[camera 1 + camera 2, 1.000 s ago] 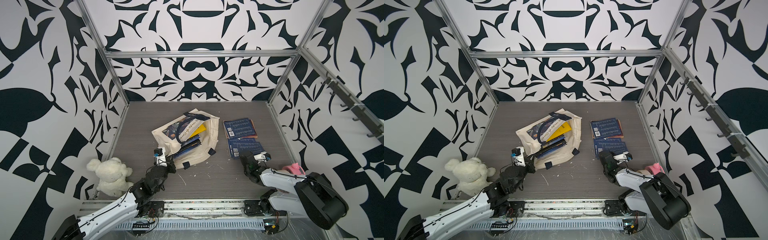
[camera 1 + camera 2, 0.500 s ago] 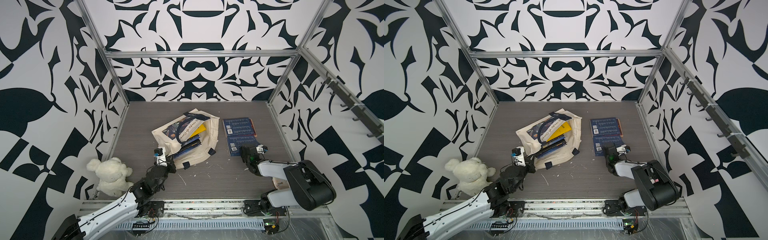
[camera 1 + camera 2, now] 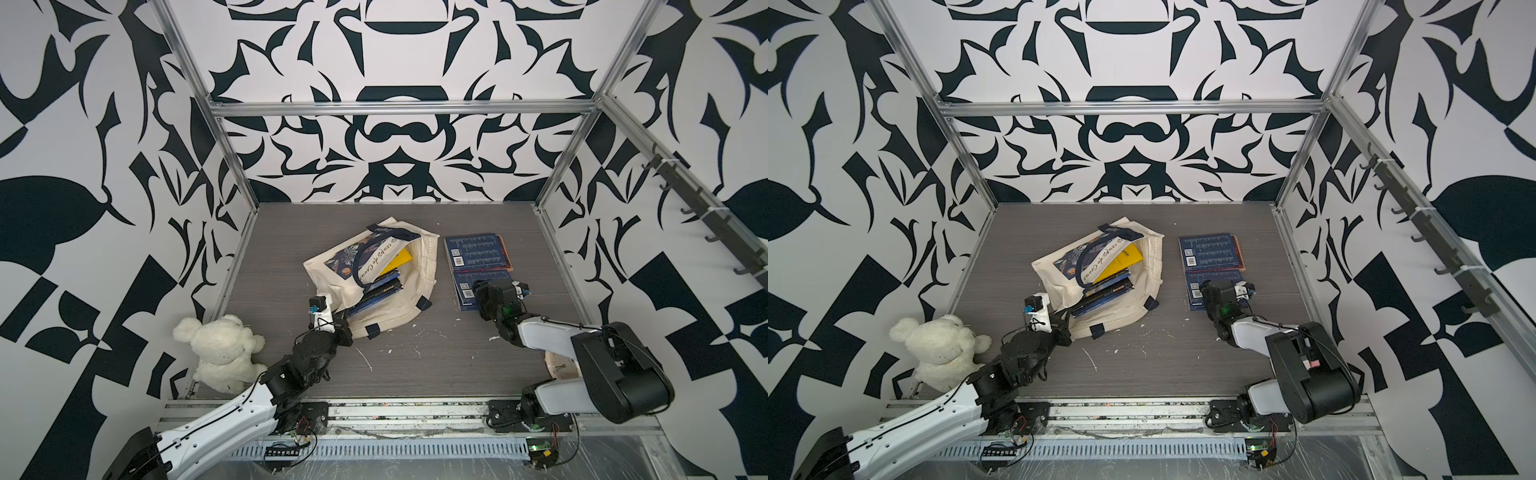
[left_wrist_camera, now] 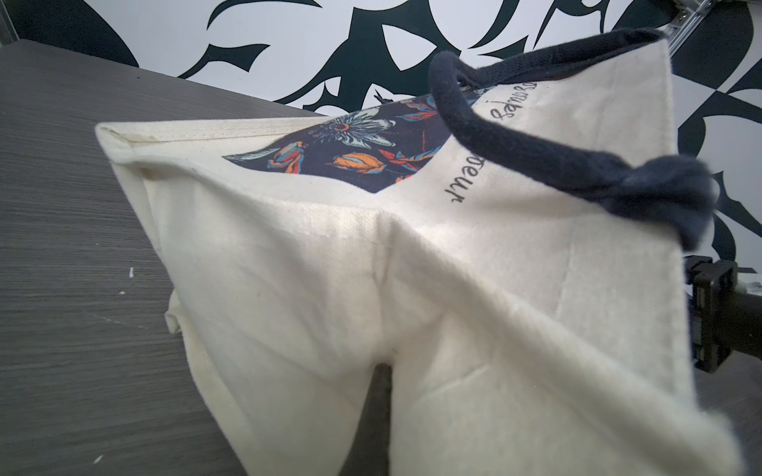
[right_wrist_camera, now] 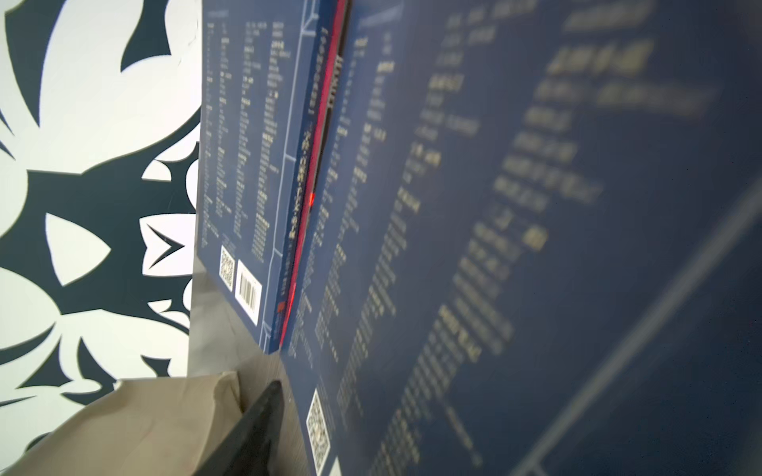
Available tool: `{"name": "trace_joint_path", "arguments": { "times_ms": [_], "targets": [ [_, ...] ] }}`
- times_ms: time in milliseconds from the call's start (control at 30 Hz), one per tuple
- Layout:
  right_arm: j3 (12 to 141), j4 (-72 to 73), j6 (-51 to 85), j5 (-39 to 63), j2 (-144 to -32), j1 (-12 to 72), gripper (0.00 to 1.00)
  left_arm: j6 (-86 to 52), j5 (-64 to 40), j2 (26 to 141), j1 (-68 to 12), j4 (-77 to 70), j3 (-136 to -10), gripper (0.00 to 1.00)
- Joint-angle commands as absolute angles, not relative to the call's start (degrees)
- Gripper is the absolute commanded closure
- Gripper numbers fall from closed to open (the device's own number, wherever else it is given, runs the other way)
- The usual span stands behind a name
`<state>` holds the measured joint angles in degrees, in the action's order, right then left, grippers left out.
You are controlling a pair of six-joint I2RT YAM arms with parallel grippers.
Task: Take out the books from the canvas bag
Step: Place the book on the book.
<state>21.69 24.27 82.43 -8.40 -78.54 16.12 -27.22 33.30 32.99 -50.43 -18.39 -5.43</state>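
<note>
The canvas bag [image 3: 420,266] [image 3: 1148,259] lies on its side mid-table, mouth toward the front. Several books [image 3: 376,293] [image 3: 1104,293], dark blue and one yellow, poke out of it. My left gripper [image 3: 341,328] [image 3: 1062,322] is shut on the bag's near edge; fabric [image 4: 412,288] drapes over a dark finger [image 4: 380,412]. Two more dark blue books lie to the right of the bag, one far [image 3: 476,253] [image 5: 247,144] and one near [image 3: 465,289] [image 5: 536,247]. My right gripper [image 3: 484,291] [image 3: 1214,293] is open at the near book; its one visible finger [image 5: 259,420] stands off the cover.
A white plush bear [image 3: 220,353] [image 3: 942,345] sits at the front left corner beside the left arm. Metal frame posts and patterned walls close the table on three sides. A rail with hooks [image 3: 706,199] runs along the right wall.
My right gripper has moved away from the front edge over the near book and opened. The left gripper and the bag have not moved.
</note>
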Motion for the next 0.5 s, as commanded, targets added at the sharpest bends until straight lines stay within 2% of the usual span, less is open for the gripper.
{"name": "trace_joint_path", "arguments": {
  "times_ms": [0, 200, 233, 467],
  "targets": [
    [22.18, 14.11, 81.26, -6.00, -75.73, 16.31, 0.26, -27.40, 32.96, 32.26, -50.60, -20.14, -7.47, 1.00],
    [24.71, 1.48, 78.53, -6.00, -68.99, 16.26, 0.07, -27.42, 32.96, 31.11, -50.61, -19.95, -7.23, 1.00],
    [25.02, 0.58, 77.79, -5.83, -68.25, 16.27, 0.02, -27.36, 33.00, 30.91, -50.57, -19.95, -7.21, 1.00],
    [28.14, -6.35, 72.10, -4.74, -64.67, 16.21, 0.01, -27.51, 33.01, 29.72, -50.59, -19.26, -7.02, 1.00]
  ]
}}
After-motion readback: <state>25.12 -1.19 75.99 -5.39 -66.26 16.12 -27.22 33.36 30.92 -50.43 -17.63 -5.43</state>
